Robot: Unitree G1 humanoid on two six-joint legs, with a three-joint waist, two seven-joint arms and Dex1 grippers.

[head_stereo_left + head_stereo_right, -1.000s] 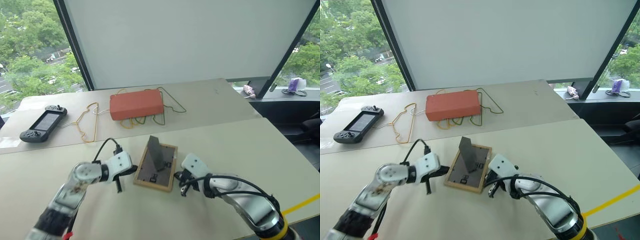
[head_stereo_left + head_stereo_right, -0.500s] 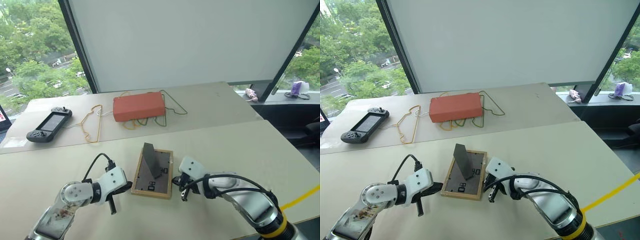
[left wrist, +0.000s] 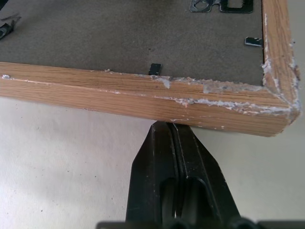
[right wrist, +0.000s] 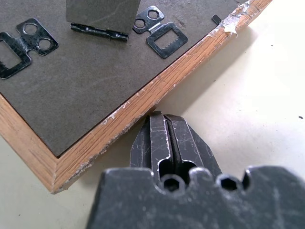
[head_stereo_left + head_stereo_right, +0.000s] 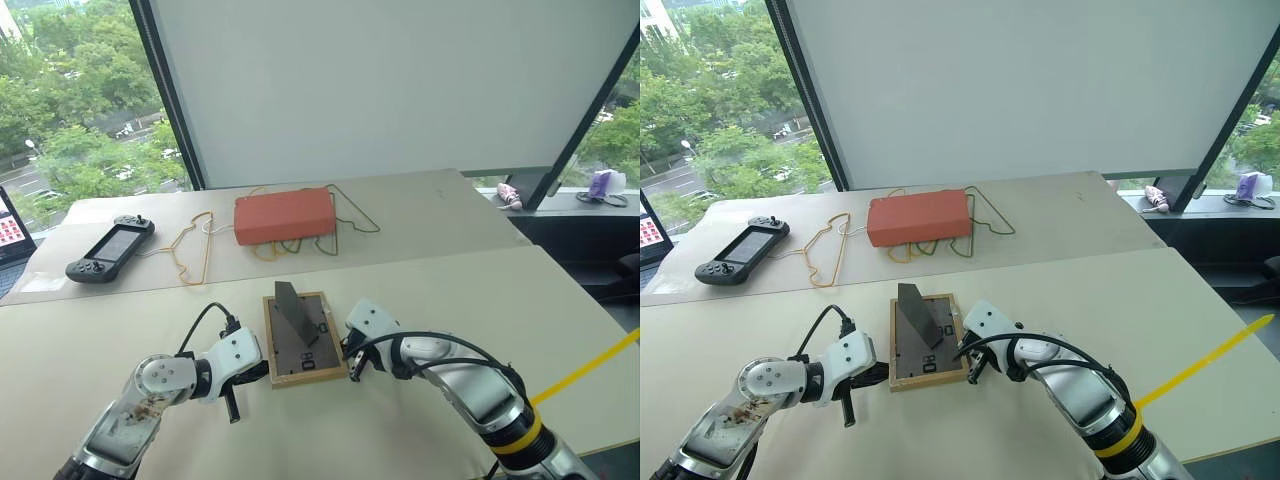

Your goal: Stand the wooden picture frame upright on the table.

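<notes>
The wooden picture frame (image 5: pixel 304 339) lies face-down mid-bench (image 5: pixel 560 300), open beige surface on its near and right sides — the orange-red box (image 5: pixel 283 215) sits well behind. Left end effector (image 3: pixel 167 130) and right end effector (image 4: pixel 158 119), fingers pressed together and holding nothing, meet opposite frame edges. Dark grey back, stand (image 5: pixel 293 312) folded out.

White arms, black cabled hands

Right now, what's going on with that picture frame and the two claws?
Left gripper and right gripper shut, tips against opposite edges of wooden picture frame. Frame face-down on table, stand folded out. Nothing in the way.
</notes>
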